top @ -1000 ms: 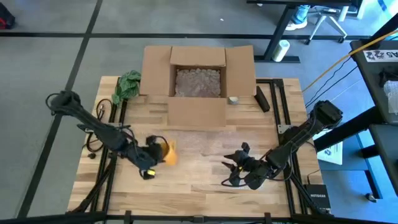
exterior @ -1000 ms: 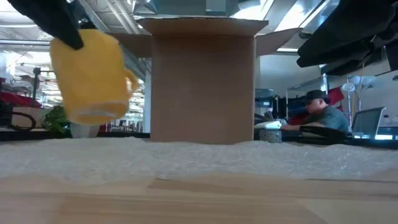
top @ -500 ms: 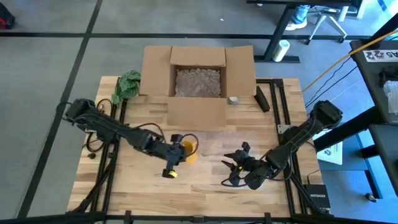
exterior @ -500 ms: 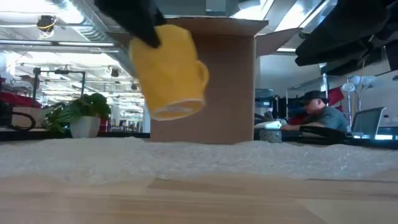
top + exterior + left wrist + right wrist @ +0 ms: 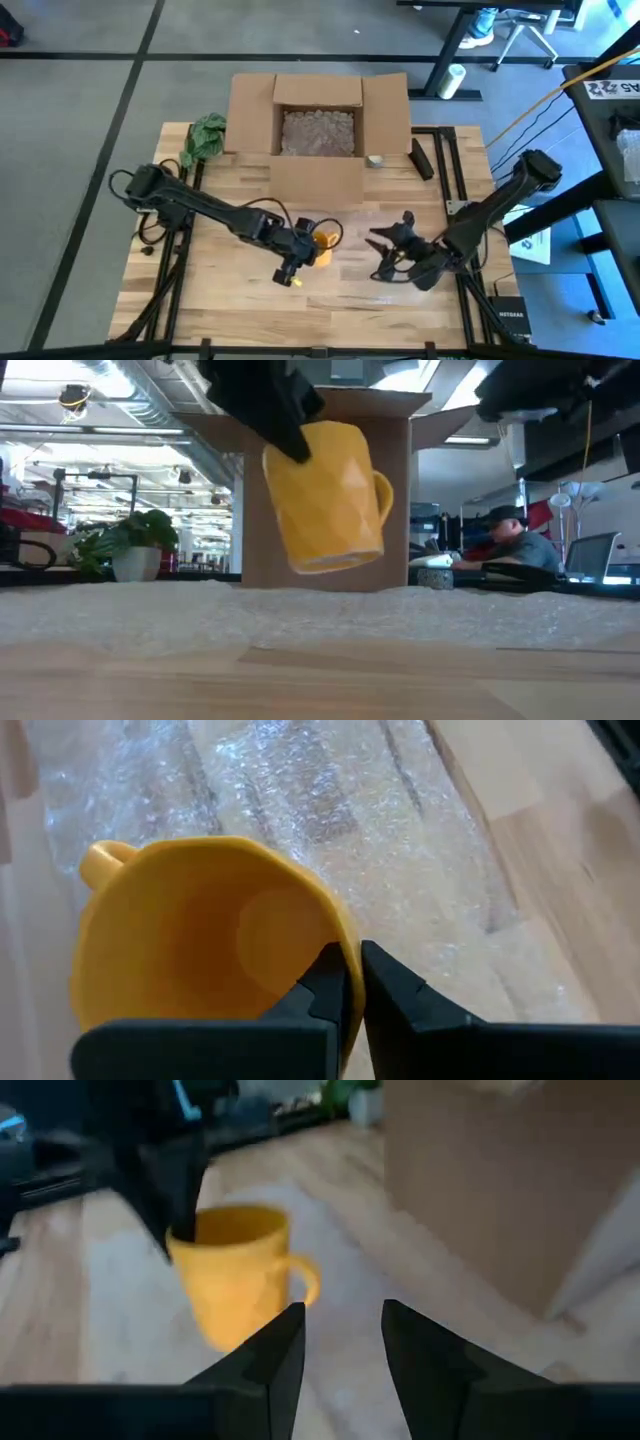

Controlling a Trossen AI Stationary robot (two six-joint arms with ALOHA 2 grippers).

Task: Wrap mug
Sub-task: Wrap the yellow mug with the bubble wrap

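1. Compared with a second ago, the yellow mug (image 5: 322, 243) is carried from the left side of the bench (image 5: 330, 295) towards its middle, so it is now held above the bubble wrap sheet (image 5: 330, 810).
2. It is judged that the carrying step is almost finished and the mug must next be set down on the sheet; the wrapping itself is not yet begun.
3. The left gripper (image 5: 350, 982) is stretched far across the bench, and its jaws are closed narrowly on the mug's rim; the mug hangs slightly tilted, clear of the sheet.
4. The right gripper (image 5: 340, 1345) is raised a little at the right side, facing the mug, its jaws parted and holding nothing.
5. The open cardboard box (image 5: 318, 130) stands behind the sheet.
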